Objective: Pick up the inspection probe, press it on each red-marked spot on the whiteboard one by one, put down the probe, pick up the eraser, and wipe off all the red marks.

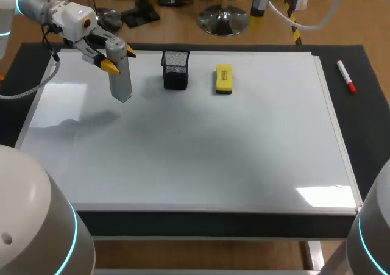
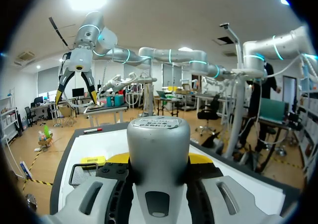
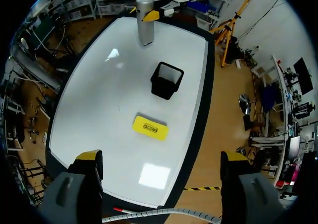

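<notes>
Bright overhead light is glaring off the whiteboard [image 1: 244, 141] near its front right corner and left edge; the probe [image 1: 120, 80] is casting a soft shadow leftward.

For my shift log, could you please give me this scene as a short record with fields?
left gripper: shut on the inspection probe, held over the whiteboard's far left part
right gripper: open, empty, high above the whiteboard
whiteboard: no red marks that I can see
eraser: yellow, lying on the whiteboard
mesh holder: black, upright, between probe and eraser
marker: red, on the dark table, off the whiteboard
</notes>
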